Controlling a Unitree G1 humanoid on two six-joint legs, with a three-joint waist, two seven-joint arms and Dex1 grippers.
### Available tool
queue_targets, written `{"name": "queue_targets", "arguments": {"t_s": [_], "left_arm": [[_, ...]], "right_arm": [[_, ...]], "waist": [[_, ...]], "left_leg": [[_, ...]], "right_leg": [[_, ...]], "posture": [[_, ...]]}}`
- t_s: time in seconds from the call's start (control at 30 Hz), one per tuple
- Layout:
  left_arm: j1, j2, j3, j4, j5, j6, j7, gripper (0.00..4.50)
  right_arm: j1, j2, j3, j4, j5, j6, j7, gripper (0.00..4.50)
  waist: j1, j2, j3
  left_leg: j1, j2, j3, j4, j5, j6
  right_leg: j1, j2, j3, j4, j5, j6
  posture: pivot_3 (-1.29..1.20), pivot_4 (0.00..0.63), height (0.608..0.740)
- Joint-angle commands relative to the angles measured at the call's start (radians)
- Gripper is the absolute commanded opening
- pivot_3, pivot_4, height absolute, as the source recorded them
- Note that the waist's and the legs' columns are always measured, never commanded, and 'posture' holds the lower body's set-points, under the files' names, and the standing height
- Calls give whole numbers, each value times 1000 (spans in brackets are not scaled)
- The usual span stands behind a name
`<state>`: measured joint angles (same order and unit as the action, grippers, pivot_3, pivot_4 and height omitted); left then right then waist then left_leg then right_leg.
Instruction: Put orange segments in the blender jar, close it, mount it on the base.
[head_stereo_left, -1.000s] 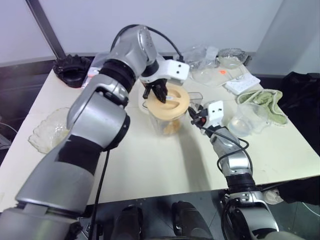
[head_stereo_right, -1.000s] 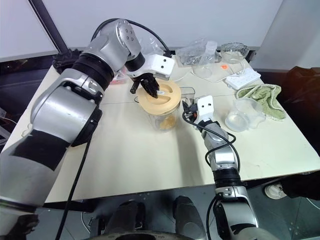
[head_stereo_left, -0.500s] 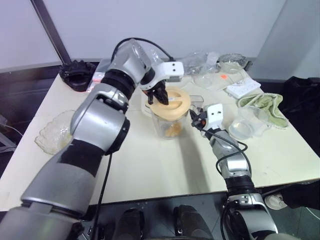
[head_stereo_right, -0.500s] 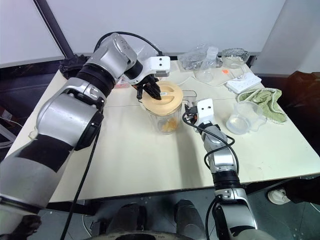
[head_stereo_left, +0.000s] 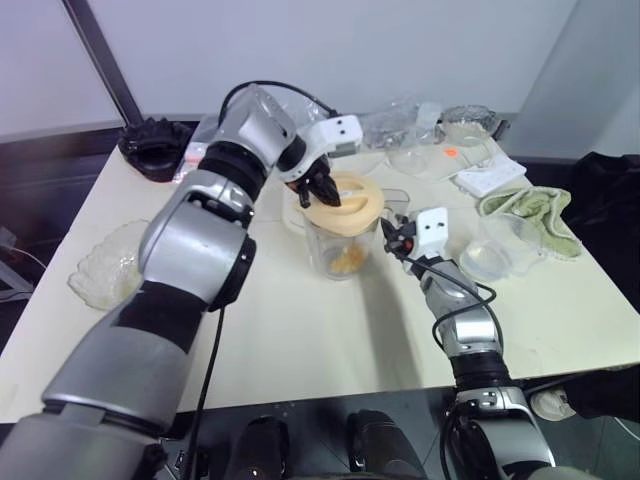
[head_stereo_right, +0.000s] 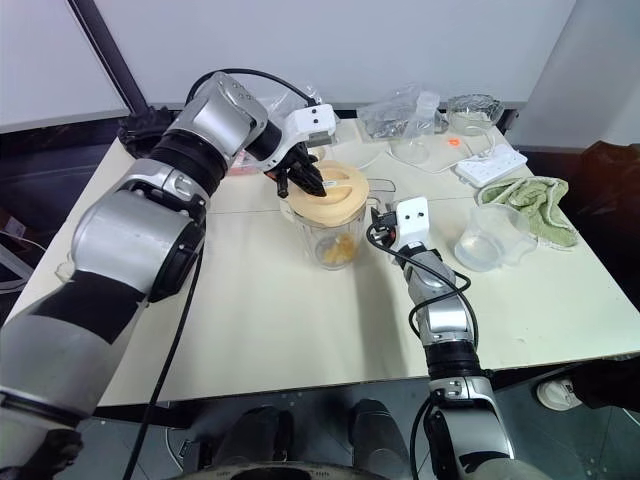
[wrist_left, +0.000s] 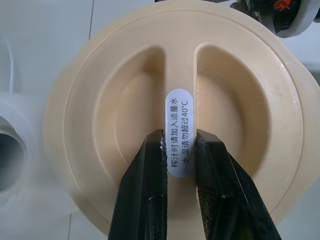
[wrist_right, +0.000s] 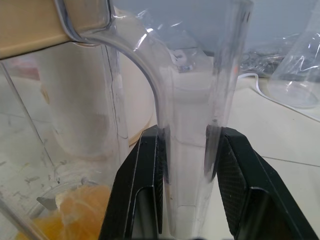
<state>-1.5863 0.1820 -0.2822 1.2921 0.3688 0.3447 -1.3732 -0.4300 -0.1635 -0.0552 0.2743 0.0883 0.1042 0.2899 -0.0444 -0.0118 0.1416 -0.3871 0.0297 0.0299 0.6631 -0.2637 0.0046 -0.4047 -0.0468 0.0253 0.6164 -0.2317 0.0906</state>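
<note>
The blender jar (head_stereo_left: 338, 250) stands upright near the middle of the table with orange segments (wrist_right: 75, 212) at its bottom. A pale orange round lid (head_stereo_left: 347, 207) sits on its mouth. My left gripper (wrist_left: 177, 137) comes down from above and is shut on the lid's raised middle ridge (wrist_left: 179, 75). My right gripper (wrist_right: 185, 132) reaches in level from the right and is shut on the jar's clear side handle (wrist_right: 192, 100). The cream-white base (wrist_left: 15, 120) stands just behind the jar, mostly hidden by it.
A scalloped glass bowl (head_stereo_left: 100, 265) lies at the table's left edge. To the right are a clear cup (head_stereo_left: 495, 250) and a green towel (head_stereo_left: 530, 205). Along the back are a black object (head_stereo_left: 155, 145), plastic bags and glassware (head_stereo_left: 420, 130), and a white power strip (head_stereo_left: 487, 178).
My left wrist has rolled while gripping the lid's ridge, turning the lid on the jar. The right gripper and the jar have stayed put. The head view has shifted slightly.
</note>
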Motion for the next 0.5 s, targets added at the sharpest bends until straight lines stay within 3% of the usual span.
{"name": "queue_targets", "arguments": {"t_s": [0.03,0.5], "left_arm": [[91,7,-30,75,37,46,88,245],[101,35,-34,68,14,91,90,245]], "right_arm": [[-21,46,57,-92,13,-23,25,923],[-50,72,63,-49,3,-40,39,923]], "waist": [[0,0,0],[-2,0,0]], "left_leg": [[0,0,0,0,0,0],[-1,1,0,-2,0,0]], "right_leg": [[0,0,0,0,0,0],[-2,0,0,0,-1,-1]], "posture": [[0,150,740],[0,150,740]]}}
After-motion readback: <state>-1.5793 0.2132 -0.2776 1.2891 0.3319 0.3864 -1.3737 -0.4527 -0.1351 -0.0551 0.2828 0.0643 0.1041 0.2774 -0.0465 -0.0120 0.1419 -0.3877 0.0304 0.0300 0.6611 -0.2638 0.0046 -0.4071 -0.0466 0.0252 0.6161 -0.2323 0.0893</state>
